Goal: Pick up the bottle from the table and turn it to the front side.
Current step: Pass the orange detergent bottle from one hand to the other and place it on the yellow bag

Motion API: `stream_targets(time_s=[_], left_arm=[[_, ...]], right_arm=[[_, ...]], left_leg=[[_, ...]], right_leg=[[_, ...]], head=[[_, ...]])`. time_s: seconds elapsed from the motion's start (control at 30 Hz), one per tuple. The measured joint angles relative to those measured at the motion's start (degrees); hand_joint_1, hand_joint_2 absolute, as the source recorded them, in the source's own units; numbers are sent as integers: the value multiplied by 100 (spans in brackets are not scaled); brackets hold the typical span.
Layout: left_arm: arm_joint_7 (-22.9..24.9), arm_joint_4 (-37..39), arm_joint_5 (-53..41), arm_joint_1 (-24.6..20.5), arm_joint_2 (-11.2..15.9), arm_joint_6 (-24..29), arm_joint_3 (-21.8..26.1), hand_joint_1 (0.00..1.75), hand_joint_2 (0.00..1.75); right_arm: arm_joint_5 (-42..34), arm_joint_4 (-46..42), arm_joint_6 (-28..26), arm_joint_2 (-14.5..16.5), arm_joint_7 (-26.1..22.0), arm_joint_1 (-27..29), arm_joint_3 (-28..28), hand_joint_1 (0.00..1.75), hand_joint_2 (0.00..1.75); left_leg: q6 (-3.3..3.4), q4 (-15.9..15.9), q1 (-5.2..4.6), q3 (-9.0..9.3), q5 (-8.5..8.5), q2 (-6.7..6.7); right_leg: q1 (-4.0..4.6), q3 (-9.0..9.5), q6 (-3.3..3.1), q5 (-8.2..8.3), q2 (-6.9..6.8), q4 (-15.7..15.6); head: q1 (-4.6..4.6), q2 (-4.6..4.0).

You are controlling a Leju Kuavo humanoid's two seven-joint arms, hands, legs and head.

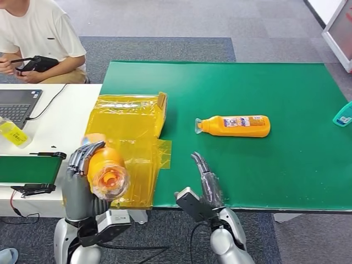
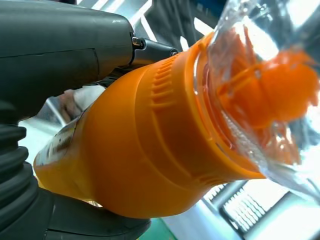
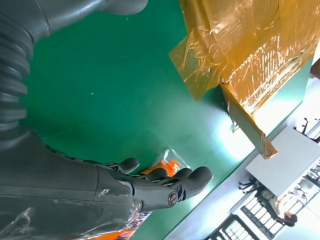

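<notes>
Left hand [image 1: 81,179] grips orange bottle [image 1: 105,171] off table edge, clear cap toward camera; right hand [image 1: 207,184] empty, fingers apart over green table [image 1: 290,165]; second bottle [image 1: 234,126] lies beyond; advice: roll wrist slowly, keep grip firm, steer clear of yellow-wrapped box [image 1: 128,118].

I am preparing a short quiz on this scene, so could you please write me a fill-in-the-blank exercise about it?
1. The held orange bottle is gripped by the robot's ____ hand.
2. The second orange bottle lies on its side on the ____ mat.
3. The right hand holds ____.
4. The box is wrapped in ____ film.

Missing words: left; green; nothing; yellow
</notes>
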Motion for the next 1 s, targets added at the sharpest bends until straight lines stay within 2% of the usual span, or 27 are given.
stream_targets(time_s=[0.2,0.3,0.37,0.43,0.5,0.57,0.6,0.67,0.77,0.83,0.93,1.0], left_arm=[[864,-19,-2533,-215,-17,726,474,175,175],[1230,52,-2969,-451,44,725,717,175,175],[1475,205,-2978,-691,216,635,914,175,175],[1947,433,-2980,-974,568,456,1019,175,175],[3028,736,-2980,-1386,1112,128,810,175,175],[4454,1109,-2981,-1942,1751,-295,237,175,175],[5022,1307,-2982,-2234,2049,-484,-126,175,175],[5692,1717,-2983,-2761,2550,-779,-871,175,175],[5960,2363,-2984,-3320,2982,-1088,-1750,175,175],[5929,2781,-2984,-3588,3120,-1213,-2068,175,175],[5606,3362,-2984,-3879,3181,-1238,-2234,175,175],[5184,3669,-2984,-4000,3133,-1196,-2189,175,175]], right_arm=[[-35,-55,195,5,2,-56,-21,0,175],[-69,-54,262,8,-9,-101,-12,0,175],[-111,-52,311,9,-42,-151,1,0,175],[-155,-47,357,9,-72,-220,20,0,175],[-216,-25,411,9,-79,-303,31,0,175],[-282,17,469,10,-83,-393,32,0,175],[-305,44,493,11,-86,-436,33,0,175],[-332,103,537,17,-98,-511,39,0,175],[-354,202,575,40,-126,-608,57,0,175],[-365,268,582,49,-134,-658,64,0,175],[-384,375,587,54,-156,-718,66,0,175],[-392,430,588,56,-182,-746,65,0,175]], left_leg=[[1,0,0,0,3,0],[0,0,0,0,5,0],[-3,0,1,0,10,0],[-12,0,3,0,18,0],[-23,0,7,-7,30,-1],[-29,0,12,-21,44,-2],[-31,0,13,-28,50,-3],[-31,0,15,-36,56,-3],[-31,0,15,-37,57,2],[-31,1,14,-39,57,5],[-31,1,14,-43,57,5],[-31,1,14,-45,57,4]], right_leg=[[0,1,1,1,0,0],[0,2,1,3,0,0],[1,1,-2,6,0,1],[3,-6,-9,10,0,3],[8,-21,-19,17,-1,6],[13,-34,-26,29,-1,8],[15,-38,-27,34,-1,10],[18,-42,-26,41,-1,12],[15,-47,-29,50,3,12],[14,-51,-30,52,5,12],[15,-56,-30,52,4,12],[15,-57,-30,51,4,12]], head=[[0,0],[0,0],[1,0],[-1,0],[-2,0],[-3,0],[-3,0],[-1,0],[-1,0],[-2,0],[-1,0],[-2,0]])
